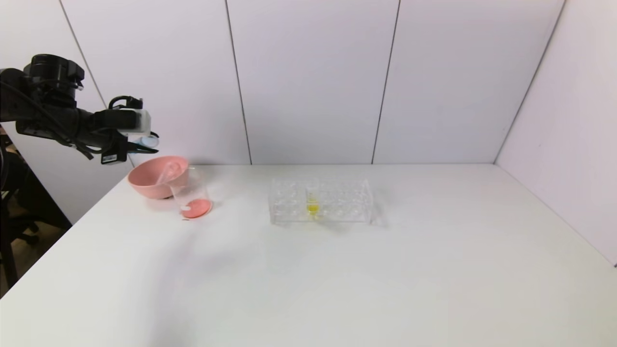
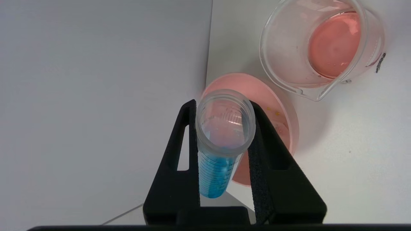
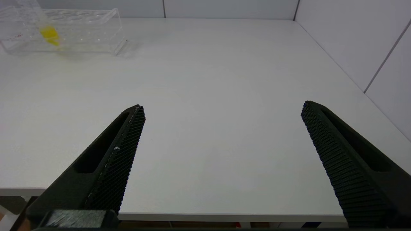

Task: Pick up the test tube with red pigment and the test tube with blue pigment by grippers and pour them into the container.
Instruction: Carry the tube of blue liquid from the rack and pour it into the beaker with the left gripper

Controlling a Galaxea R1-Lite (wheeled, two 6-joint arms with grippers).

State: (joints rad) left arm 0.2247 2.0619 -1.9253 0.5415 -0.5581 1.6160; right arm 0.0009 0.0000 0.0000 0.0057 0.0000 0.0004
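Surface point(image 1: 337, 279) is white, w/ pale panelled walls point(image 1: 313, 82) behind and to the right. Left gripper point(image 2: 224, 128) is held high, jaws clamped on the test tube with blue pigment point(image 2: 218, 160); below the jaws a pink bowl point(image 2: 279, 122) is seen, w/ the container point(image 2: 289, 64) just beside it, pink-red liquid inside. Right gripper point(image 3: 221, 128) is parked low at the near edge, jaws wide apart, nothing between; tube rack point(image 3: 80, 32) w/ a yellow tube point(image 3: 49, 33) lies well beyond them.
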